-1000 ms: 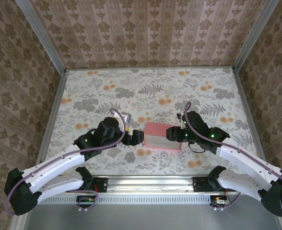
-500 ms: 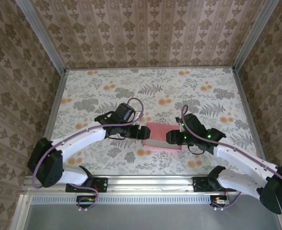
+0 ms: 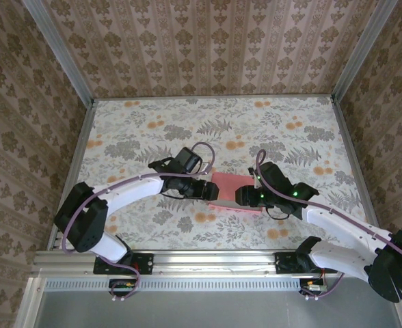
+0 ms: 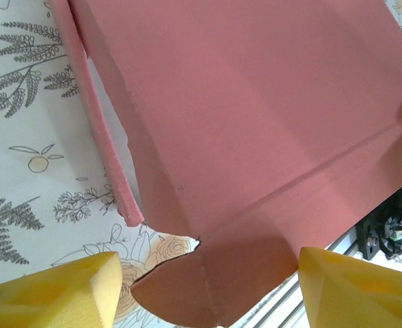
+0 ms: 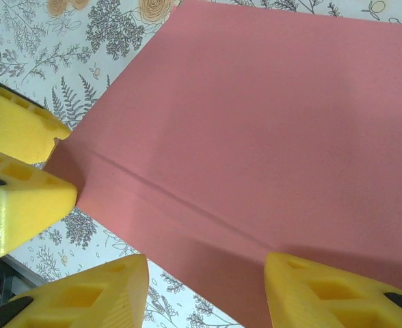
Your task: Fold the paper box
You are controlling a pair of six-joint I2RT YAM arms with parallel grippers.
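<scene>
Left gripper [image 3: 210,190] is at the left end of the box [image 3: 228,183], which lies pink side up on the table [image 3: 139,130] just near of centre, between the two arms. In the left wrist view its jaws stand wide apart, astride the box's rounded end flap. Bare table shows between one finger [image 4: 57,290] and the flap, so nothing is gripped. Right gripper [image 3: 243,197] is at the box's right end. Its jaws are partly open with the near edge of the card between them, and one finger [image 5: 324,294] overlaps the card. Whether the pads press on it cannot be told.
</scene>
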